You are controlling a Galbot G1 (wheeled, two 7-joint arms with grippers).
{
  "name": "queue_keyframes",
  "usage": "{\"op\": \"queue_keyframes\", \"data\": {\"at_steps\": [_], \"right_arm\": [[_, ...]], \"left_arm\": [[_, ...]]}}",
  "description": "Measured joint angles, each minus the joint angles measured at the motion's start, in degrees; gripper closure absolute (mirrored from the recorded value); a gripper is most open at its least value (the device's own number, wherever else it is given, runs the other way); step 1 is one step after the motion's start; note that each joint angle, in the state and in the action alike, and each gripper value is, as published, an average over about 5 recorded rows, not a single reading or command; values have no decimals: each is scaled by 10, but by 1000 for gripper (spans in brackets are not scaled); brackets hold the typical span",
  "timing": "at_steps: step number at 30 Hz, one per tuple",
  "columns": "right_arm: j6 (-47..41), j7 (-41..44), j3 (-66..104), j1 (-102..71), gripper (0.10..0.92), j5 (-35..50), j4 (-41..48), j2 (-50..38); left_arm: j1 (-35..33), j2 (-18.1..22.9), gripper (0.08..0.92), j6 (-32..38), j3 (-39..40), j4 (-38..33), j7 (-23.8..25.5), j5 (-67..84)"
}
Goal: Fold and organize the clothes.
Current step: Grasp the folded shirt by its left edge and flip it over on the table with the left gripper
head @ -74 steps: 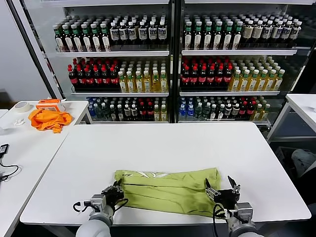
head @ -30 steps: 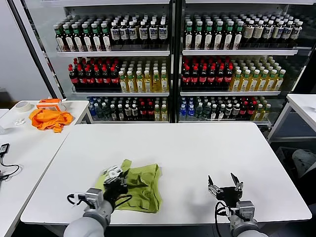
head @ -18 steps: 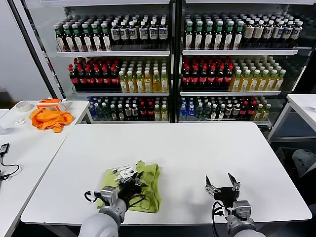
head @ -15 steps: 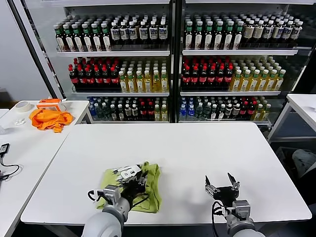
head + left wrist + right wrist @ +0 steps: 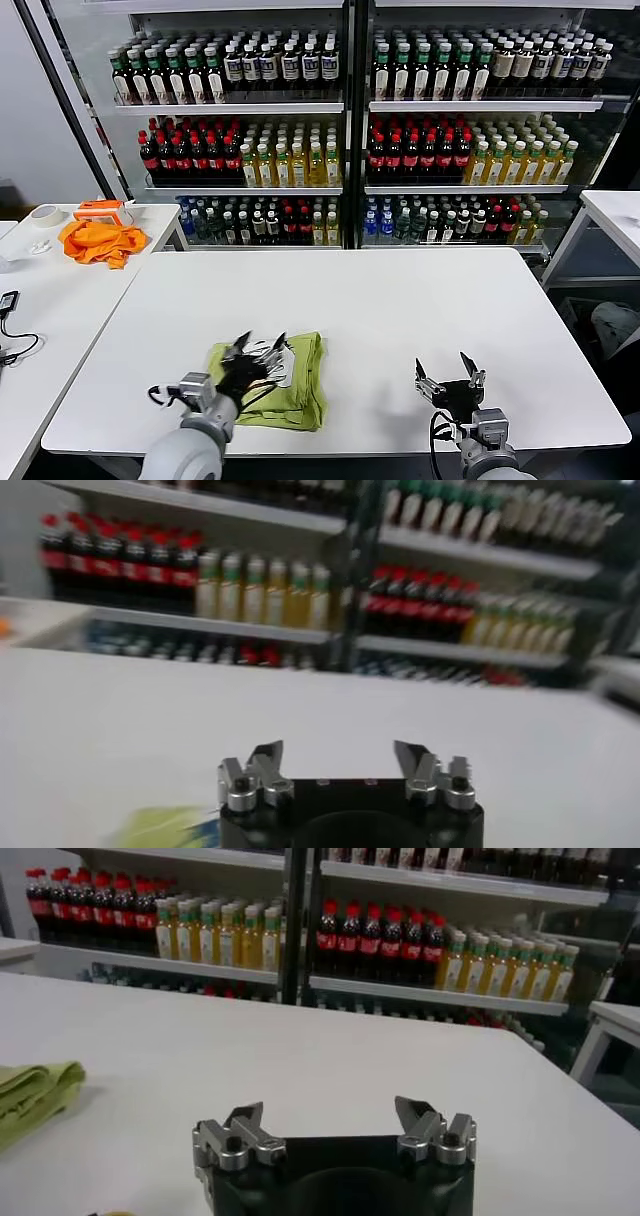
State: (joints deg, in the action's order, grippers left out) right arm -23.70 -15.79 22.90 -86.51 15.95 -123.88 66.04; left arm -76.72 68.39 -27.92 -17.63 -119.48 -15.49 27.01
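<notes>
The left gripper (image 5: 262, 347) hangs over the near left part of the white table (image 5: 380, 300), right above the folded T-shirt (image 5: 300, 385); its two fingers stand apart with nothing between them, as the left wrist view also shows (image 5: 338, 763). The right gripper (image 5: 447, 372) waits low over the near right part of the same table, well apart from the shirt, its two fingers spread wide and holding nothing (image 5: 335, 1116).

There is one T-shirt, lime green, lying in a compact folded bundle near the front edge of the table, left of the middle. A pale patch shows on its top by the left gripper; what that is cannot be told. In the right wrist view one edge of the shirt (image 5: 35, 1093) lies flat on the table.

A second white table (image 5: 60, 290) stands to the left. On it lie one crumpled orange cloth (image 5: 97, 242), one roll of tape (image 5: 44, 215), an orange and white box (image 5: 102, 209) behind the cloth, and a black cable (image 5: 12, 345) near its front edge.

Behind the tables stand two glass-fronted coolers (image 5: 345, 120), each with three visible shelves. The shelves hold rows of bottles (image 5: 420, 150): dark, red-capped, yellow and green ones, too many to count.
</notes>
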Motion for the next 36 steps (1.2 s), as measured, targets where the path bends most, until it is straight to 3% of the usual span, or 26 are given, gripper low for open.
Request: {"op": "queue_keyframes", "data": {"at_steps": [5,18,36], "right_arm": [[-1,1,5,-5,203,0,-6,-2],[4,1,16,-11,203,1,-10,2],[7,0,24,-16,203,1,-16,2]], "left_arm": [[-18,-8,179,0,-22,26,-5,-41],[-38,-12,193,11,-62,69,-3,-49],[-52,-2,692,26,-60,78,11,27]]}}
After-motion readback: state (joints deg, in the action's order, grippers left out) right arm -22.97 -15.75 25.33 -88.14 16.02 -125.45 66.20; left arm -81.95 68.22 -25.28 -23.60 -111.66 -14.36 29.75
